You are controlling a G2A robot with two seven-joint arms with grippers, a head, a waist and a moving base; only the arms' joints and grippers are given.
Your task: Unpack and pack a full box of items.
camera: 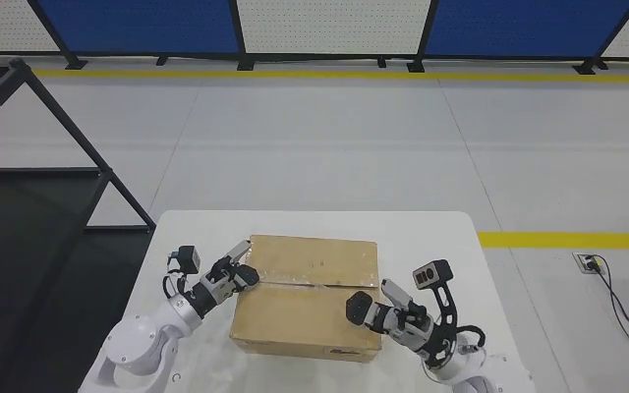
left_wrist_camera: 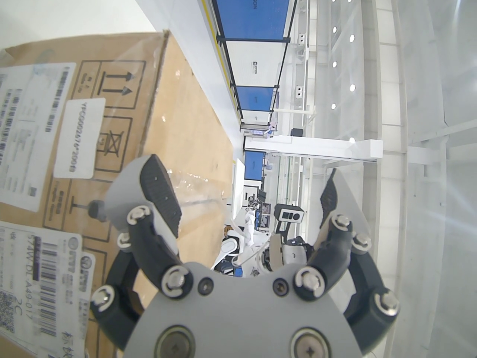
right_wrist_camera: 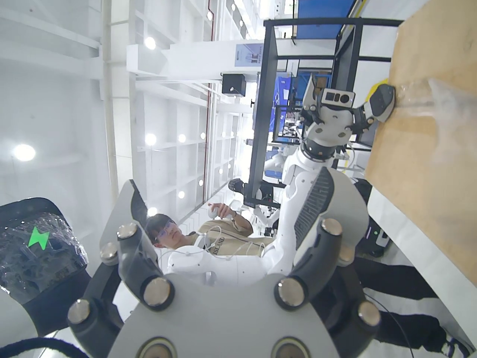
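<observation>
First, find the cardboard box (camera: 305,319) at the middle of the white table (camera: 428,246), both top flaps shut, the clear tape (camera: 305,285) along the seam still stuck at 9 o'clock but peeled loose toward 3 o'clock. Note the left gripper (camera: 243,265) at the 9 o'clock end of that seam, jaws spread wide, one fingertip (left_wrist_camera: 160,188) touching the box edge right at the tape. Note the right gripper (camera: 376,299) at the 3 o'clock end, jaws spread too, holding nothing. To open well, probably grip the loose part of the tape before pulling, then peel low and slowly toward 9 o'clock. Press the box down with the right gripper meanwhile; otherwise may slide on the table. Avoid tearing the flaps, needed whole for packing again.
</observation>
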